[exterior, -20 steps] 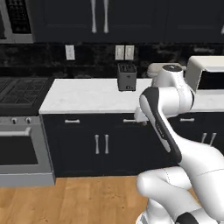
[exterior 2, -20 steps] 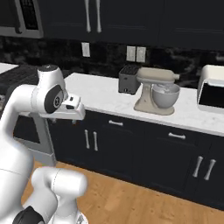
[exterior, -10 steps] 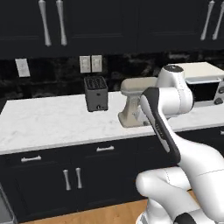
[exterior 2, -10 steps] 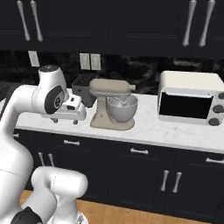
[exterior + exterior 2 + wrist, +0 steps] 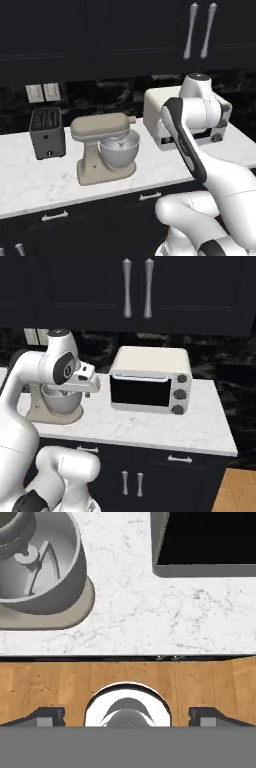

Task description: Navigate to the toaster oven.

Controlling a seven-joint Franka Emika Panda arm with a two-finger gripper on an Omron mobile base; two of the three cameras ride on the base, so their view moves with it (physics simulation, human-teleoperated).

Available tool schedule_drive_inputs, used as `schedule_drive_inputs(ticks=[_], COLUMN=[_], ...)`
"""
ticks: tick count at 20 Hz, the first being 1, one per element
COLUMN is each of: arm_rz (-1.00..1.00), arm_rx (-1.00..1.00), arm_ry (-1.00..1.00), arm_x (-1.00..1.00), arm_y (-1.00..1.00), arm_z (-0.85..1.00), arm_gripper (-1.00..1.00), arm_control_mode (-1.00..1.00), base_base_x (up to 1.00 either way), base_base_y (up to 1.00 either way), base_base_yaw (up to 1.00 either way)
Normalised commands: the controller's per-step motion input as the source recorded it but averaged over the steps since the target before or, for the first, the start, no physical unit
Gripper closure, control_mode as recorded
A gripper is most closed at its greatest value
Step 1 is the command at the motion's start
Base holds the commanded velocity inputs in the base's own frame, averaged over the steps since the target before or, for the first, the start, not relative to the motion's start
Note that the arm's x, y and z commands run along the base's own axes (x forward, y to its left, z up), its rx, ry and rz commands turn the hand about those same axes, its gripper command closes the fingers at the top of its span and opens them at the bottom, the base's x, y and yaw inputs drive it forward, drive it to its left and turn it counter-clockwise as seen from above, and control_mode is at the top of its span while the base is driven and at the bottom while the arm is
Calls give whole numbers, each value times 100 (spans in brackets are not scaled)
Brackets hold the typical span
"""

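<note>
A small dark slotted toaster (image 5: 47, 133) with a ribbed top stands at nine o'clock on the white veined marble counter (image 5: 150, 428). Beside it sits a beige, smooth-bodied stand mixer (image 5: 102, 148) cradling a rounded steel bowl (image 5: 37, 559). At three o'clock sits the wide cream-white toaster oven (image 5: 150, 379), round-cornered, with a dark glass door and grey knobs. The white arm folds at the elbow above the counter's front edge, and its two-finger gripper (image 5: 127, 717) points down, dark tips spread wide apart.

Toaster oven (image 5: 150, 381) sat upright before me.
Cream-white box, dark door shut, three knobs at its right side.
</note>
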Motion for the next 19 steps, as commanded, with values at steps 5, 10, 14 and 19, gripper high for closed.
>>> schedule_drive_inputs(ticks=[5, 10, 14, 19], arm_rz=[0, 0, 0, 0], arm_rx=[0, 0, 0, 0], arm_ry=[0, 0, 0, 0], arm_x=[0, 0, 0, 0], arm_y=[0, 0, 0, 0], arm_z=[0, 0, 0, 0], arm_gripper=[-100, -100, -100, -100], arm_control_mode=[100, 100, 100, 100], base_base_x=[44, 46, 49, 25], base_base_y=[-87, -52, -5, 0], base_base_yaw=[-3, 0, 0, 0])
